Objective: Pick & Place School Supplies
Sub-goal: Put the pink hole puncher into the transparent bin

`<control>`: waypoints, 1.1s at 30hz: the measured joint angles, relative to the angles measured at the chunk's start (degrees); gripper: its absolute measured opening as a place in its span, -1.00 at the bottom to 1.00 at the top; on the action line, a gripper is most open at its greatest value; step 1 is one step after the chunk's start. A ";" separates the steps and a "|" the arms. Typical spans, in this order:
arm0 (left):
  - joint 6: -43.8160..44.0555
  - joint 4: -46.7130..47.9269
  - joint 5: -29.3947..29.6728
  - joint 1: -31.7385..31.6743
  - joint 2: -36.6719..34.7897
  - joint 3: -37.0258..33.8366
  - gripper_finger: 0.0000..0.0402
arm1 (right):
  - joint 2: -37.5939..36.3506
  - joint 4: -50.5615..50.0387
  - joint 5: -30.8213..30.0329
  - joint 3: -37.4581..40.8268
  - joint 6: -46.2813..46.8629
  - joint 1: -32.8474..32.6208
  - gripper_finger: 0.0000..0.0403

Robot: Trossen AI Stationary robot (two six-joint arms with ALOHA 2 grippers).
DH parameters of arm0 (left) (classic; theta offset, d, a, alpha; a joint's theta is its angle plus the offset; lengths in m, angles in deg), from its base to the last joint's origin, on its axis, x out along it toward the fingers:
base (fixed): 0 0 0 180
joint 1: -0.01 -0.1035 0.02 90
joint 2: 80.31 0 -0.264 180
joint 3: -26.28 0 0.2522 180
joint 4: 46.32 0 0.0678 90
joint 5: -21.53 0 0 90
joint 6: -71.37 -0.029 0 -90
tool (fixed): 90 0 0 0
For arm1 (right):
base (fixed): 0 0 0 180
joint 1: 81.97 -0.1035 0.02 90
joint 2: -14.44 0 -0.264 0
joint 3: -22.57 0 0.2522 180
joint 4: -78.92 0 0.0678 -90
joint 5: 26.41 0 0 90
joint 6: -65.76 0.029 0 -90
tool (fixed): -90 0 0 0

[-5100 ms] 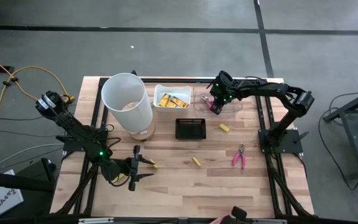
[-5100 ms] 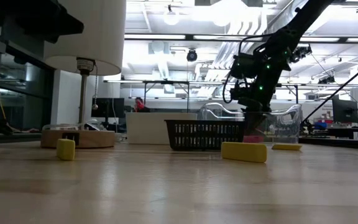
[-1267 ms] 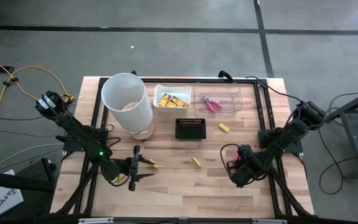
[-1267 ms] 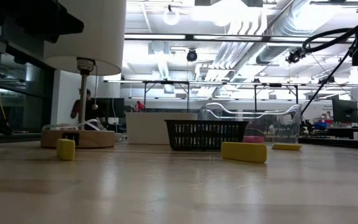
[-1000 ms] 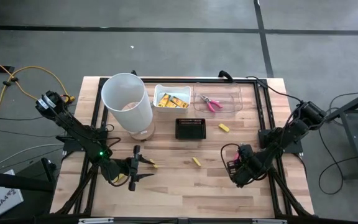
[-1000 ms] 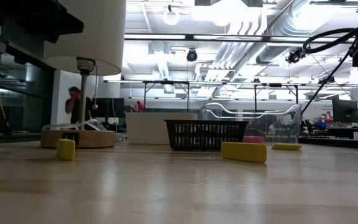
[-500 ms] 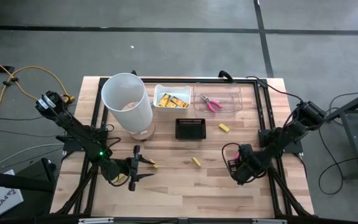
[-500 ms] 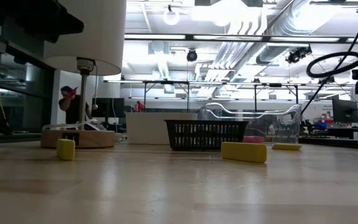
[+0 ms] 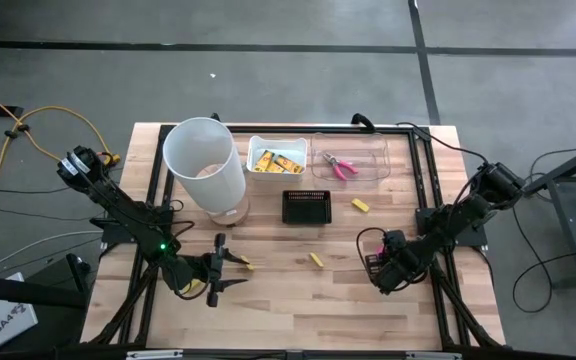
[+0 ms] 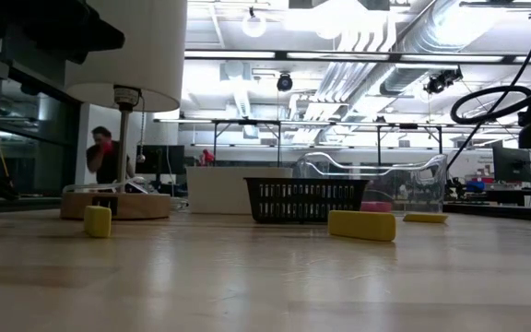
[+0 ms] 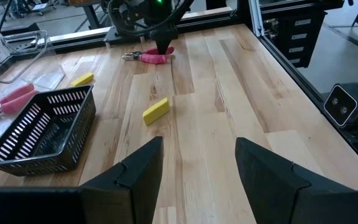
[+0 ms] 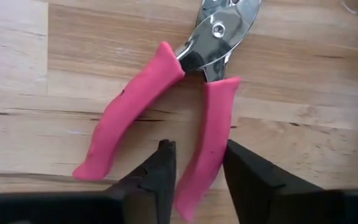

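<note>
One pair of pink-handled pliers [image 12: 185, 93] lies flat on the table with its metal jaws [image 12: 219, 31] at the far end. My right gripper [image 12: 197, 165] is open and points down over it, near the table's right side [image 9: 384, 272]. Its fingers stand on either side of one handle's free end [image 12: 199, 168]. A second pair of pliers [image 9: 340, 166] lies in the clear tray. Yellow packets [image 9: 276, 160] sit in the white box. Four yellow blocks [image 9: 360, 206] [image 9: 316, 260] [image 9: 248, 265] lie loose on the wood. My left gripper [image 9: 218, 270] waits open at the near left.
The lamp with a tall white shade stands at the far left on a wooden base. The black mesh basket [image 9: 305, 207] sits mid-table. Black frame rails [image 9: 423, 200] run along both sides. Bare wood lies between the two grippers. A person [image 10: 104, 152] stands far behind the table.
My right arm has come down a little over the pliers on the table; in the low view its cable and wrist sit lower than a second ago. The pliers have kept their place. The person in the background has walked on.
</note>
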 joint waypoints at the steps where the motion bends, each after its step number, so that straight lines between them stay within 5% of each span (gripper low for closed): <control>1: -0.02 0.00 -0.01 0.00 0.00 0.00 -0.04 | 0.00 0.00 0.02 0.00 0.00 0.00 -0.44; 16: 0.00 0.00 -0.01 0.00 0.00 0.00 -0.04 | 0.00 0.58 -1.48 0.04 -0.18 -0.02 -0.74; 33: 0.00 0.01 -0.01 0.00 0.00 0.00 -0.04 | -1.01 0.01 -6.03 0.04 -3.34 0.17 -0.78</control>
